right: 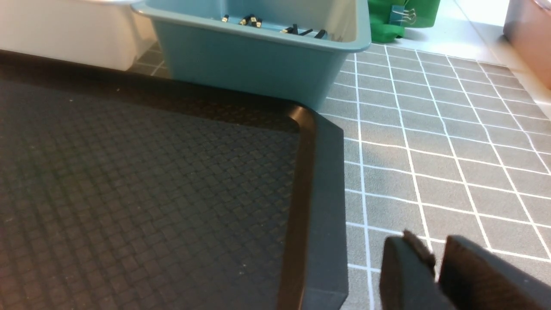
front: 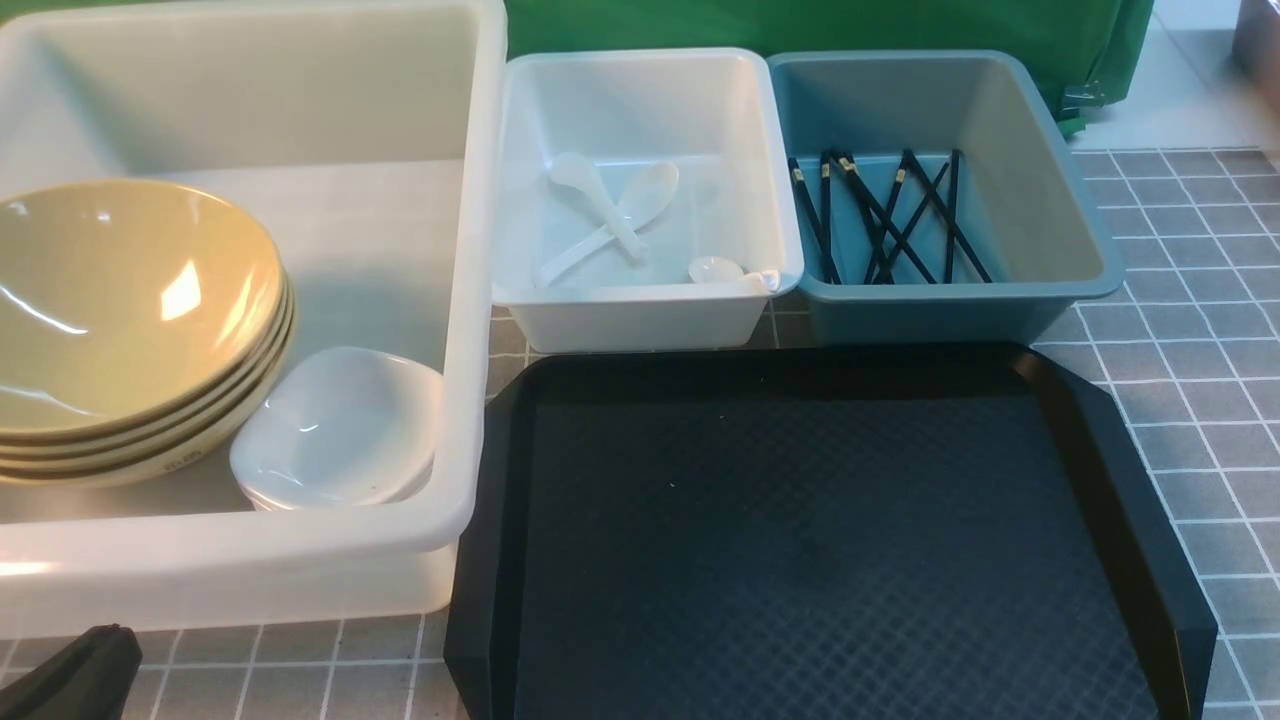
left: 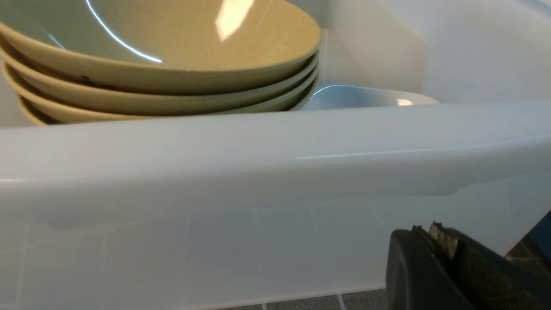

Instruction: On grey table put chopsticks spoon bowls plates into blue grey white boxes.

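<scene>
Several yellow bowls (front: 120, 300) are stacked in the large translucent white box (front: 470, 300), with white plates (front: 340, 430) beside them. White spoons (front: 610, 210) lie in the small white box (front: 640, 320). Black chopsticks (front: 890, 215) lie in the blue-grey box (front: 920, 315). My left gripper (left: 430, 230) is shut and empty, above the grey table in front of the large box's wall (left: 258, 146); the bowls (left: 172, 43) and a plate (left: 357, 97) show over the rim. My right gripper (right: 434, 249) is part open and empty above the grey table (right: 430, 142), right of the tray.
A black textured tray (front: 820, 530) lies on the grey table (front: 1180, 330) in front of the two small boxes; its corner (right: 310, 125) is near my right gripper. The blue-grey box (right: 245, 60) stands beyond it. Green cloth (front: 800, 25) hangs behind the boxes.
</scene>
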You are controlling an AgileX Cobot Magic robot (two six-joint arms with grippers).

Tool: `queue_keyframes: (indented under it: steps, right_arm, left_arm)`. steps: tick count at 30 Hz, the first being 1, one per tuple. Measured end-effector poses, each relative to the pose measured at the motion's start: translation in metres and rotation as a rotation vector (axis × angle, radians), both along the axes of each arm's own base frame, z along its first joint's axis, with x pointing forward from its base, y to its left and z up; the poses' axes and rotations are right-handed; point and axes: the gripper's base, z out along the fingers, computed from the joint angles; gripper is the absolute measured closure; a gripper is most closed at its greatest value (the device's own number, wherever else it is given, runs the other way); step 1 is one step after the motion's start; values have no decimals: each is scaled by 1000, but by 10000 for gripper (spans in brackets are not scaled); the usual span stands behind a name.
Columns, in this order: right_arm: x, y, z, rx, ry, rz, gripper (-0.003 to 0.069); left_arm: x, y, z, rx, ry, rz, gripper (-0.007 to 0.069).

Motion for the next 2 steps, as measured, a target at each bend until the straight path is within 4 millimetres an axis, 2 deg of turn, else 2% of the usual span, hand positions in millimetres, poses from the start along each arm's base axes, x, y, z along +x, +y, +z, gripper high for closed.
queue_keyframes:
  steps: [2]
  right_arm:
    - [0, 0, 0, 0, 0, 0, 495]
  left_arm:
    - [0, 0, 0, 0, 0, 0, 633]
